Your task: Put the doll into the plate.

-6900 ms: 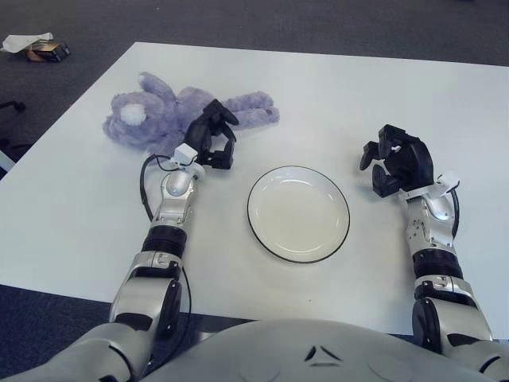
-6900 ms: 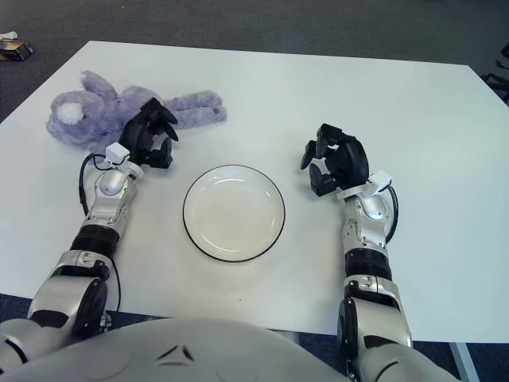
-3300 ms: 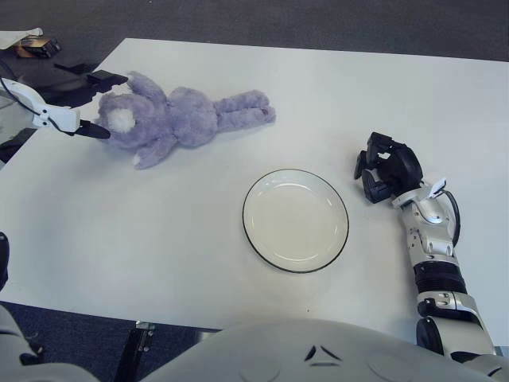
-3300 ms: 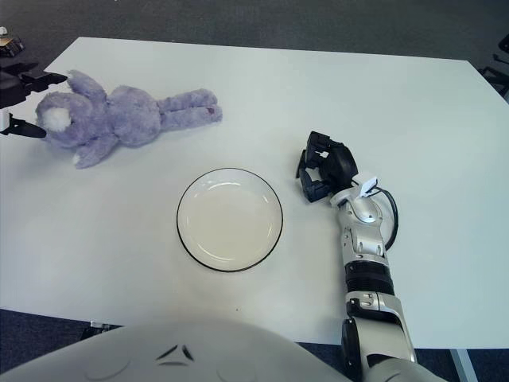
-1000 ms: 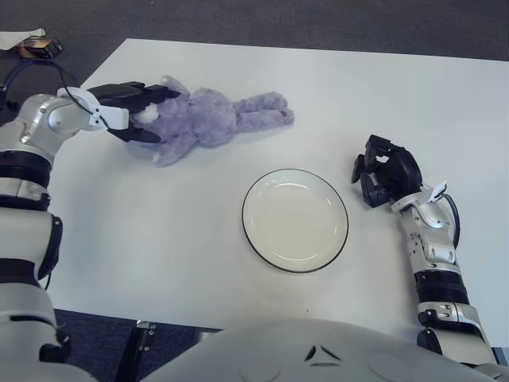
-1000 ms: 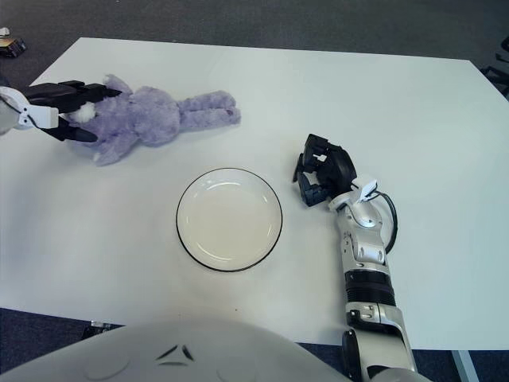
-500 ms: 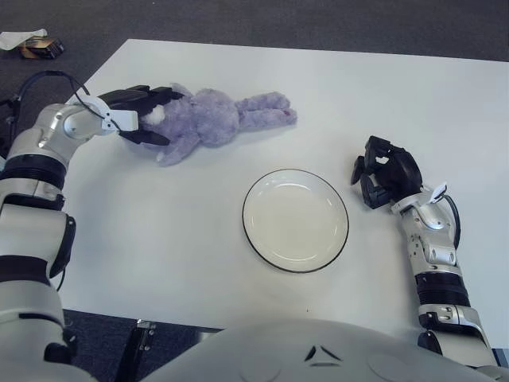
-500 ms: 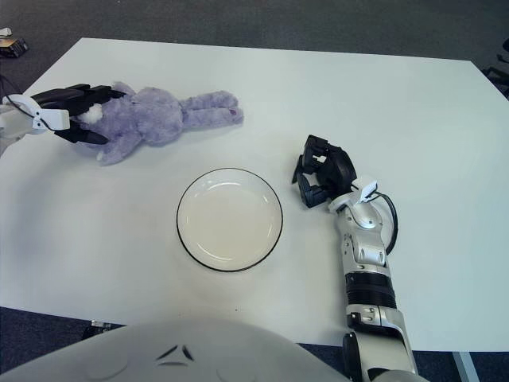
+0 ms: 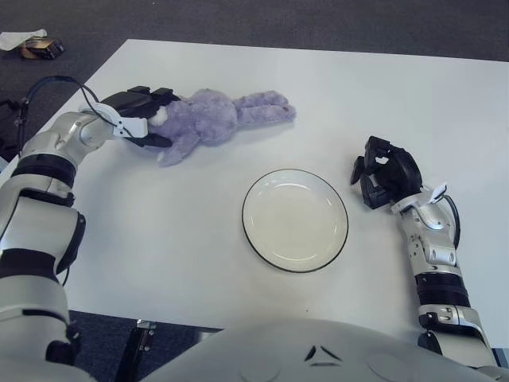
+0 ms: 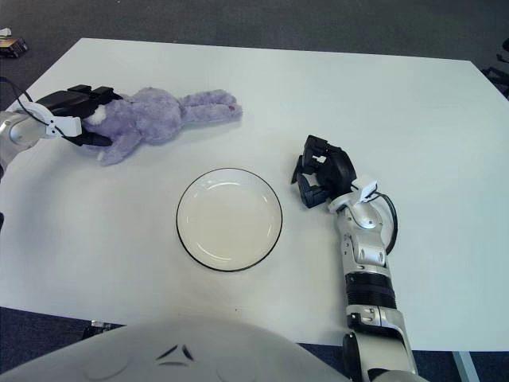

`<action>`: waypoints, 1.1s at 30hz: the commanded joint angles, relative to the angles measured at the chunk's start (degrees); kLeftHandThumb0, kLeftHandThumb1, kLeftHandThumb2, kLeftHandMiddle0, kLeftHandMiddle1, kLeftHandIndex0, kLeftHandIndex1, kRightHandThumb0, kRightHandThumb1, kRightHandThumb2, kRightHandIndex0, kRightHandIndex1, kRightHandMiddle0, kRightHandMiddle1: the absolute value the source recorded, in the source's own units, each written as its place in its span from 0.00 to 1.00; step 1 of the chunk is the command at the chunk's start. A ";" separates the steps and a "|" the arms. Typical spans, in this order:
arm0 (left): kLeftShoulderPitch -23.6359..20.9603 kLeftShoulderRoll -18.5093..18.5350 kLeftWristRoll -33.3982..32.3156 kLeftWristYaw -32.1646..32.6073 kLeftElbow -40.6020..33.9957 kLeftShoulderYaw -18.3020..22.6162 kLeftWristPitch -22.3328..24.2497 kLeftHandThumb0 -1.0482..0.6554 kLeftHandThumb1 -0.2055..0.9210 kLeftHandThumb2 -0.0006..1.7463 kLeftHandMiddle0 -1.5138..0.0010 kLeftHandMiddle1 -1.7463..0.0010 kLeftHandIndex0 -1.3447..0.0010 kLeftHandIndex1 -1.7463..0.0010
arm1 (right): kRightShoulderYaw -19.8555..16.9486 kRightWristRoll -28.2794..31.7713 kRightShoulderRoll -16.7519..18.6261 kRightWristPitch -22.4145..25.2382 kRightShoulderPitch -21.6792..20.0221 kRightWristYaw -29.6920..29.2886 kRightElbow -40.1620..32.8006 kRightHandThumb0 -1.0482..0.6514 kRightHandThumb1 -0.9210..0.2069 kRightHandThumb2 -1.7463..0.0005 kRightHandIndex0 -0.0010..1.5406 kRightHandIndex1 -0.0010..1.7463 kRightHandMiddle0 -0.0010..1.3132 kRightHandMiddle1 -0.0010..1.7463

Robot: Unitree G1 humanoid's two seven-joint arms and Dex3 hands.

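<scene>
A purple plush doll (image 9: 211, 119) lies on its side at the back left of the white table (image 9: 159, 231), head to the left, legs pointing right. My left hand (image 9: 147, 118) is at the doll's head, with black fingers (image 9: 151, 95) over the top and others under the face, closing on it. The white plate (image 9: 295, 220) with a dark rim sits in the middle, with nothing in it, well to the right and nearer than the doll. My right hand (image 9: 384, 173) shows just right of the plate, fingers curled, holding nothing.
The table's left edge runs close behind my left forearm (image 9: 75, 135). Dark carpet lies beyond it, with a small box and paper (image 9: 36, 46) on the floor at the far left.
My left hand left the doll's body, swung out left, and came back onto its head. The doll has slid a little to the right. The right hand has barely moved.
</scene>
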 commanded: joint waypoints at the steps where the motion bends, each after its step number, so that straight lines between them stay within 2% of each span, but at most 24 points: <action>1: 3.02 -1.99 4.55 2.51 3.74 -3.75 1.50 0.57 0.41 0.75 0.54 0.09 0.68 0.01 | 0.27 -0.75 0.33 2.03 2.09 -0.64 0.55 0.61 0.99 0.00 0.69 0.78 0.64 1.00; 4: 3.13 -2.26 4.37 5.66 4.37 -4.19 2.14 0.60 0.35 0.81 0.51 0.09 0.63 0.00 | 0.33 -1.01 0.25 2.44 2.22 -1.07 0.05 0.61 0.99 0.00 0.69 0.78 0.65 1.00; 7: 3.67 -1.84 3.62 8.70 2.52 -4.01 0.90 0.61 0.32 0.83 0.48 0.10 0.61 0.00 | 0.46 -1.22 0.14 2.72 2.43 -1.31 -0.58 0.61 0.99 0.00 0.68 0.78 0.65 1.00; 16: 4.05 -2.10 4.19 12.48 1.96 -4.94 2.73 0.62 0.22 0.90 0.43 0.11 0.55 0.00 | 0.42 -0.61 0.10 3.27 2.44 -0.84 -0.79 0.61 0.99 0.00 0.69 0.78 0.65 1.00; 25: 4.36 -3.11 4.74 13.72 -0.14 -5.91 7.79 0.62 0.20 0.93 0.43 0.07 0.54 0.00 | 0.28 -1.04 -0.25 2.88 2.17 -0.81 0.10 0.61 0.99 0.00 0.69 0.77 0.66 1.00; 33: 5.09 -3.64 3.85 15.71 -2.43 -5.24 9.50 0.62 0.17 0.95 0.41 0.08 0.52 0.00 | 0.38 -0.87 -0.99 4.94 2.30 -0.38 -0.27 0.61 0.99 0.00 0.69 0.77 0.65 1.00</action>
